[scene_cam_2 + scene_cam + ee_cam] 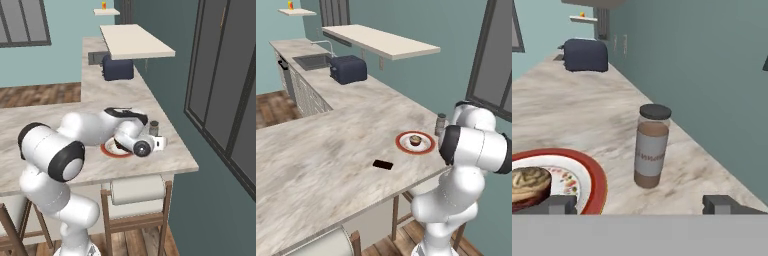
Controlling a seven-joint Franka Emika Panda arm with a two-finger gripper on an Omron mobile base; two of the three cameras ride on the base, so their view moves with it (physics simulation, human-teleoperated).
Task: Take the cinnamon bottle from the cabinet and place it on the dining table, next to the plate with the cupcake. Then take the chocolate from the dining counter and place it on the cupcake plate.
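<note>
The cinnamon bottle point(651, 147) stands upright on the dining table point(316, 150), just right of the red-rimmed plate point(597, 175) that holds the cupcake point(529, 185). My gripper point(639, 205) is open and empty, a short way back from the bottle, with its fingertips point(724, 204) wide apart on either side of it. From the left base, the bottle point(441, 121) is beside the plate point(406, 145) and cupcake point(415, 140). The chocolate point(382, 164) lies flat on the counter, nearer the front edge. The cabinet shelf board point(381, 42) is bare.
A dark toaster point(348, 69) sits further along the counter, with a sink point(311, 61) behind it. The teal wall runs close behind the bottle. A small far shelf point(296, 12) carries a yellow cup point(290, 5). Stools stand under the counter edge.
</note>
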